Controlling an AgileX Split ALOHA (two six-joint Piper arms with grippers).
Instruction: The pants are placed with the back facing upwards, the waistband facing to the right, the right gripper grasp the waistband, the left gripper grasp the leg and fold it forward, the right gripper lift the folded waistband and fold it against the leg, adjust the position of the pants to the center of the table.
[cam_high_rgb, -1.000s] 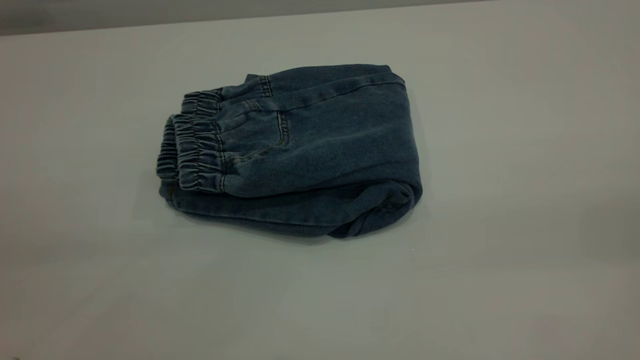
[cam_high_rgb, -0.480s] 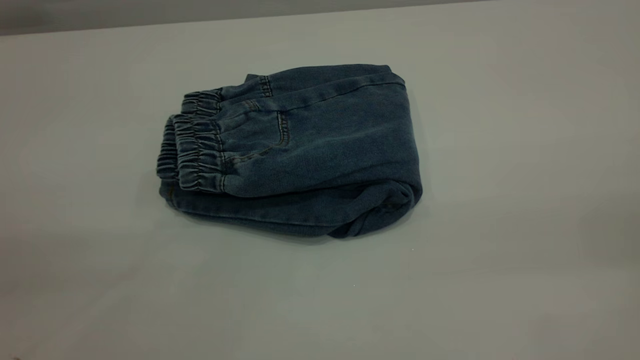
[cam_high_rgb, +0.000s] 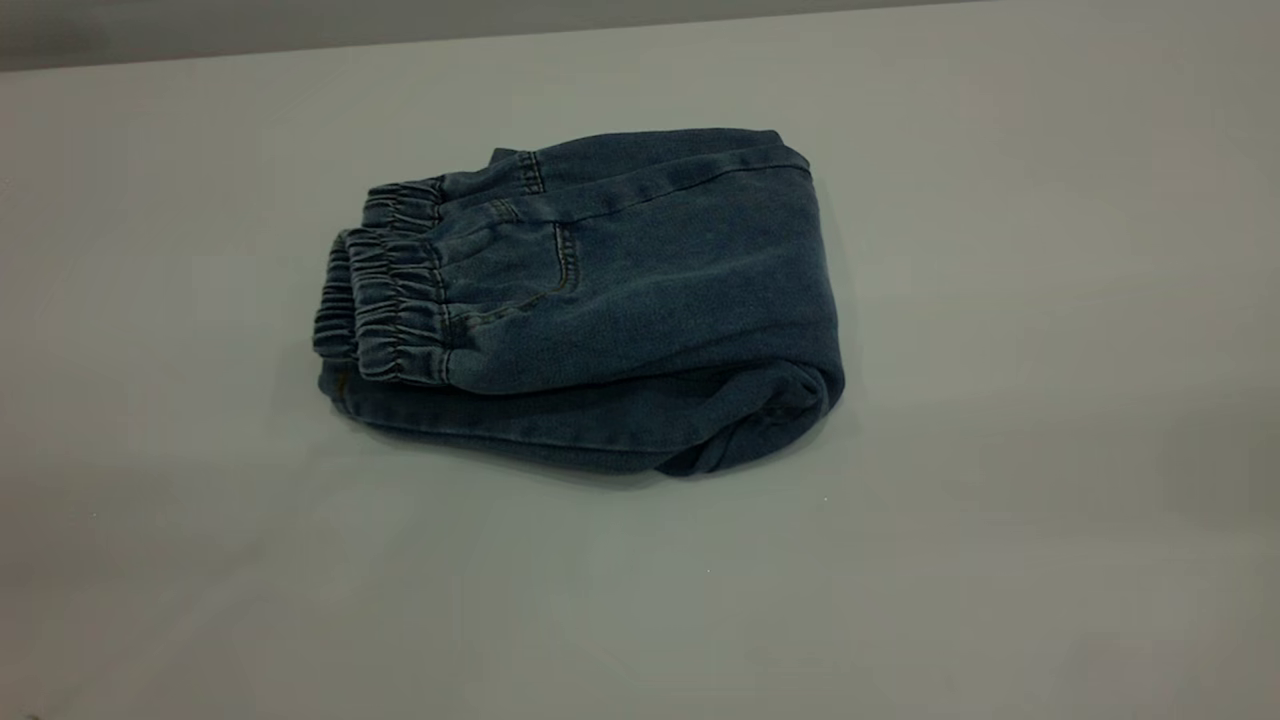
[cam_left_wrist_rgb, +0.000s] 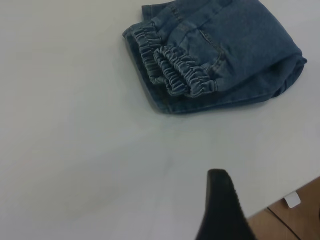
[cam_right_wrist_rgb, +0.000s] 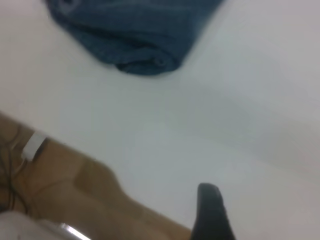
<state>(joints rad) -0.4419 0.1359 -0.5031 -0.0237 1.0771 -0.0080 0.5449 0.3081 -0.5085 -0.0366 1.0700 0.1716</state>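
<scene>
The pants lie folded into a compact blue denim bundle near the middle of the table. The gathered waistband is on top and points to the left in the exterior view, with a pocket seam beside it. The leg is hidden inside the fold. Neither arm shows in the exterior view. In the left wrist view the pants and waistband are far from my left gripper, which hangs near the table edge. My right gripper is also well away from the pants.
The table's far edge runs along the back. The wrist views show the near table edge with brown floor beyond it, a small white tag, and a white block with cables.
</scene>
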